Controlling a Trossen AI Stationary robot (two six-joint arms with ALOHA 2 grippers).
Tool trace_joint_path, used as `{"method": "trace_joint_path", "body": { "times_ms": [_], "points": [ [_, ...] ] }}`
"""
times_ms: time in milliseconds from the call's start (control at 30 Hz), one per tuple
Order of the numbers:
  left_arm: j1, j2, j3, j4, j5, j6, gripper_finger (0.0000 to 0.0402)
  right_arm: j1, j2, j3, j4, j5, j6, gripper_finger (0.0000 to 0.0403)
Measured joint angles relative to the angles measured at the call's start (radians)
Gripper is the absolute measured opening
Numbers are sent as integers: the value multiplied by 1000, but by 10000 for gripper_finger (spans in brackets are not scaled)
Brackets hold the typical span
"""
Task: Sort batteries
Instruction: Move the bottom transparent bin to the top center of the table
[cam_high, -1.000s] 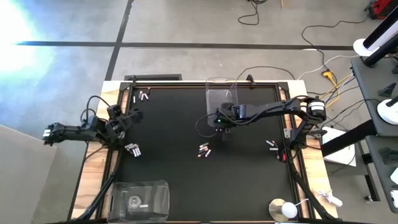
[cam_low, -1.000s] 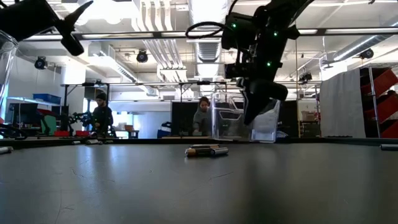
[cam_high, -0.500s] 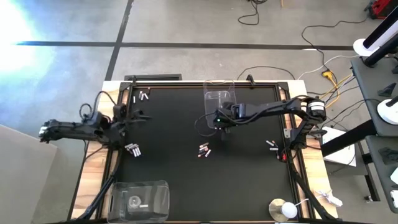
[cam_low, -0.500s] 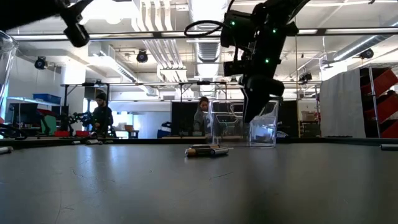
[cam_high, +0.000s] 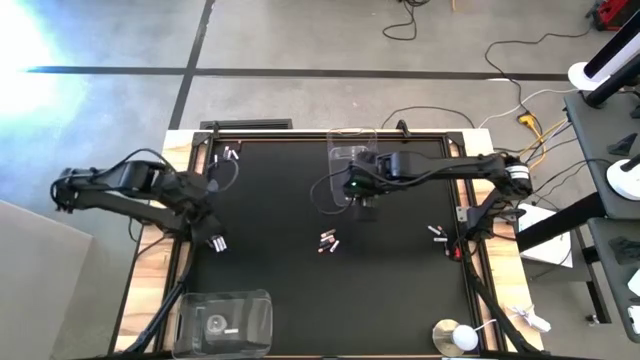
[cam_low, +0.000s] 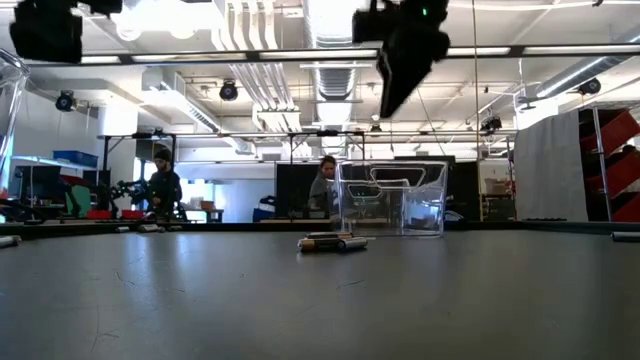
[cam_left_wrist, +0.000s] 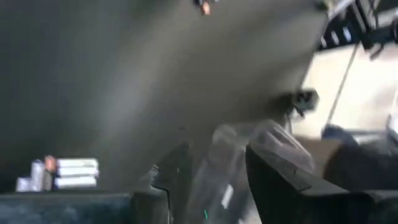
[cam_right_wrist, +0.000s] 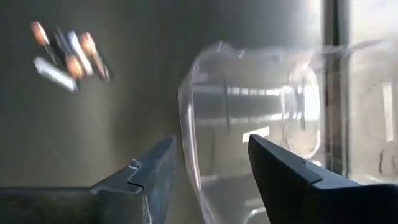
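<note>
Hovering above the near rim of the clear rectangular plastic tub (cam_high: 352, 160), the right gripper (cam_right_wrist: 208, 168) has its dark fingers spread, nothing between them. A small cluster of tiny cylindrical batteries, silver and dark with reddish ends (cam_high: 328, 242), lies on the black table mat (cam_high: 280, 200) just in front of that claw. Over the mat's left edge, the left gripper (cam_left_wrist: 208, 171) also stands parted and empty, directly above another battery group (cam_high: 214, 241). More batteries (cam_high: 232, 153) rest well apart near the far left corner.
</note>
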Motion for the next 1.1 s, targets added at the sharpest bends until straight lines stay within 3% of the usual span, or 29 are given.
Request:
{"method": "trace_joint_path", "body": {
  "times_ms": [133, 433, 633, 767, 933, 1100],
  "points": [
    [-139, 101, 72, 6, 9, -84, 131, 20, -53, 1, 10, 61, 56, 204],
    [-478, 367, 153, 3, -100, -188, 131, 82, -154, -2, 12, 241, 59, 206],
    [-564, 521, 141, 4, -102, -186, 131, 129, -203, -5, 3, 275, 31, 196],
    [-595, 599, 141, 9, -109, -150, 131, 228, -233, -5, -69, 372, 81, 192],
    [-612, 639, 127, 12, -164, -90, 131, 375, -249, -5, -251, 410, 326, 196],
    [-613, 643, 67, 98, -201, -72, 131, 532, -248, -6, -421, 404, 672, 194]
  ]
}}
